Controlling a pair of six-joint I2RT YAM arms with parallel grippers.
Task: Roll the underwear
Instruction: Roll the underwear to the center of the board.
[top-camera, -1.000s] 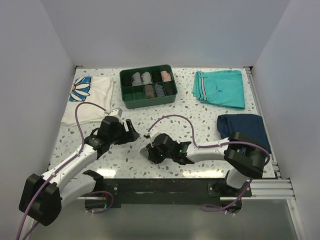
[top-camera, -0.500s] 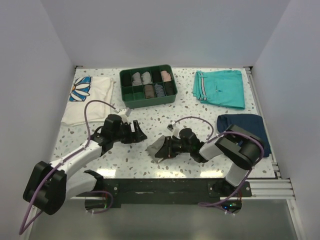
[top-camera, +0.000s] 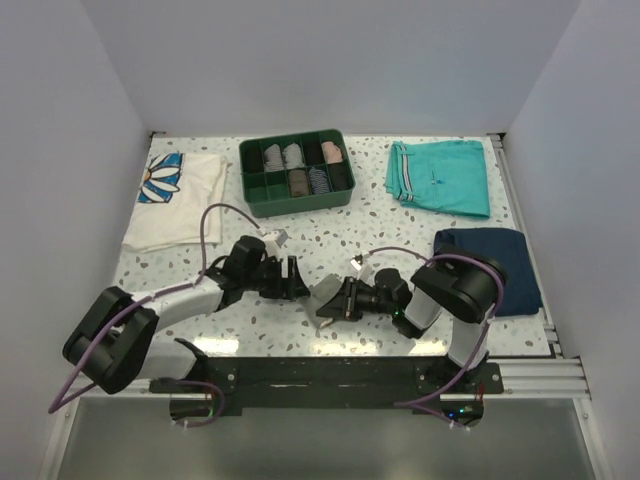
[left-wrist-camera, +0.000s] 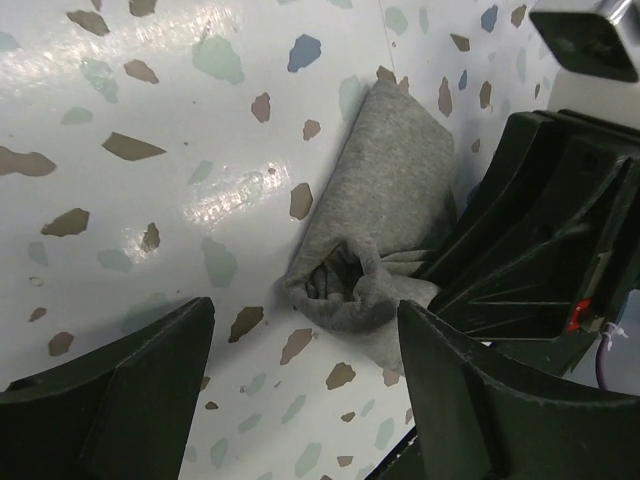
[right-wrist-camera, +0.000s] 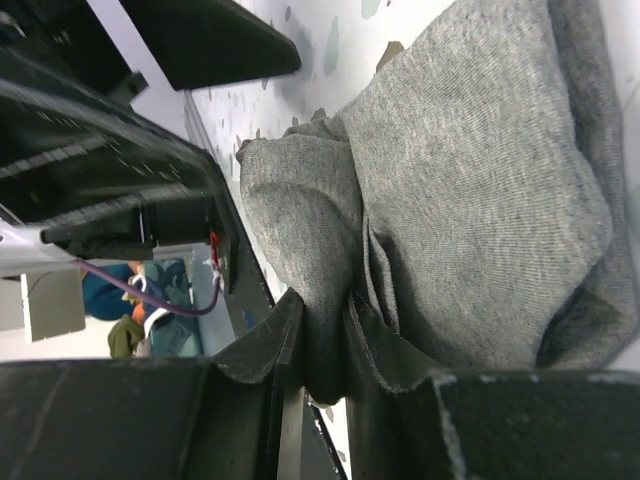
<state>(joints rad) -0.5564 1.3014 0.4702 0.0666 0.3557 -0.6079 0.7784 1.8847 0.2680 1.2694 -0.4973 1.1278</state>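
1. The left gripper (top-camera: 293, 281) has travelled right and slightly nearer, from well apart from the right gripper (top-camera: 337, 299) to just beside it.
2. The left arm (top-camera: 185, 300) now stretches flatter and further right, and its purple cable (top-camera: 215, 213) loop has shifted right with it.
3. The right gripper has drawn back rightward, with the right arm (top-camera: 455, 285) folded tighter.
4. The underwear (top-camera: 326, 290), partly covered a second ago, now shows as a grey bundle between the grippers.

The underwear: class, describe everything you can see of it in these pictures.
The underwear is a small grey knit cloth, bunched into a loose roll with a crumpled, open end. It lies on the speckled table between the two hands. The right hand is shut on a fold of it. The left hand is open by the roll's end.
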